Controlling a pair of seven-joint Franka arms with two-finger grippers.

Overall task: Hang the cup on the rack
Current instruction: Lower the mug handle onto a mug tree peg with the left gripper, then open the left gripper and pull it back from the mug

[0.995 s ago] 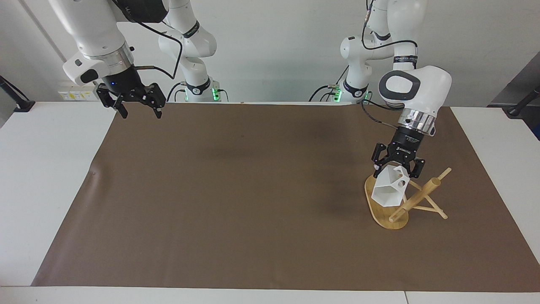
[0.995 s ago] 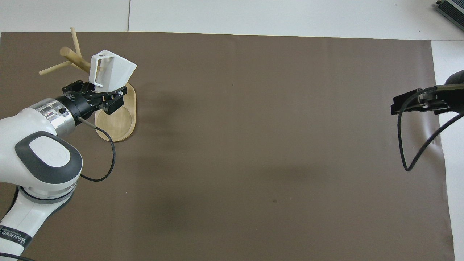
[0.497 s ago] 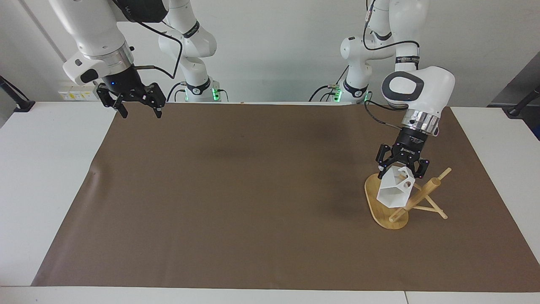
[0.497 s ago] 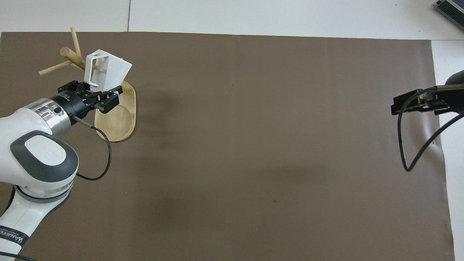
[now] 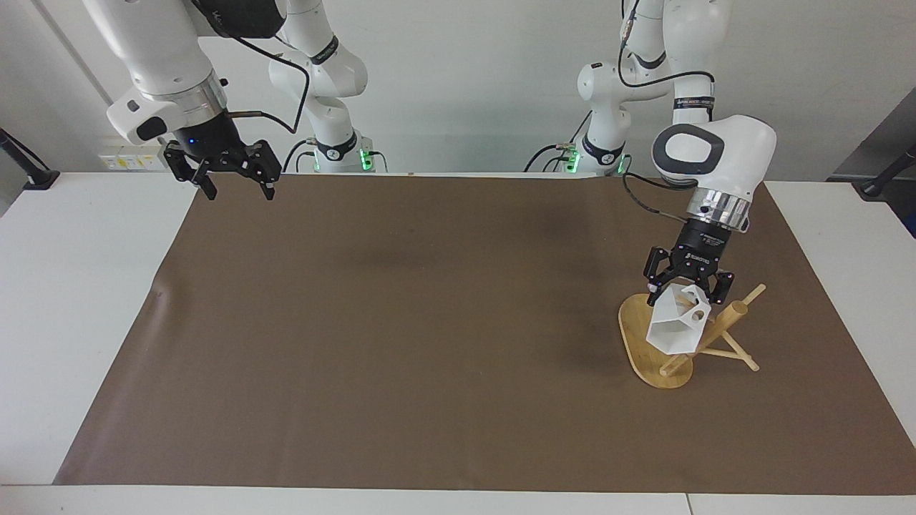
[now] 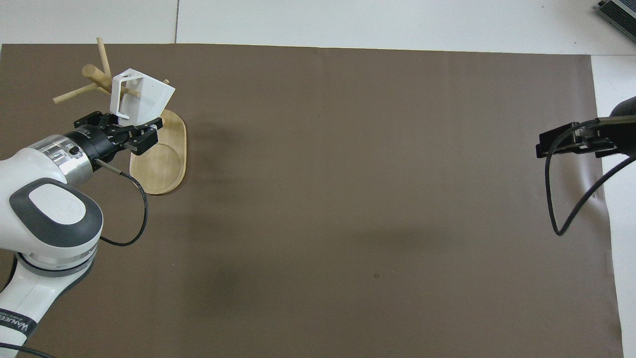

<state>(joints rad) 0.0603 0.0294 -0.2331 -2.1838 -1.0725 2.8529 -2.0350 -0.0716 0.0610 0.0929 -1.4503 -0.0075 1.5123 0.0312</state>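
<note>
Two arms in the facing view. Left gripper (image 5: pixel 685 295) hangs over the rack (image 5: pixel 662 342) at the left arm's end of the table, clenched across the body of the cup (image 5: pixel 678 327) near its bottom. Cup is tilted, up in the air against the rack's post, open hexagonal mouth facing the camera, a thin peg showing through the handle hole. Rack stands on the brown mat (image 5: pixel 429 322), oval base flat, post leaning with pegs crossing. Right gripper (image 5: pixel 235 184) waits raised over the mat's edge at the right arm's end, fingers spread apart, holding nothing.

Overhead view: left gripper (image 6: pixel 130 133) comes in from the bottom corner, jaws clenched across the lower end of the cup (image 6: pixel 149 102). Cup sits over the rack (image 6: pixel 164 159) base's end farther from the robots, boxy handle toward the post, a peg passing through the handle opening. Right gripper (image 6: pixel 566 141) shows only partly at the view's edge, well apart from cup and rack
</note>
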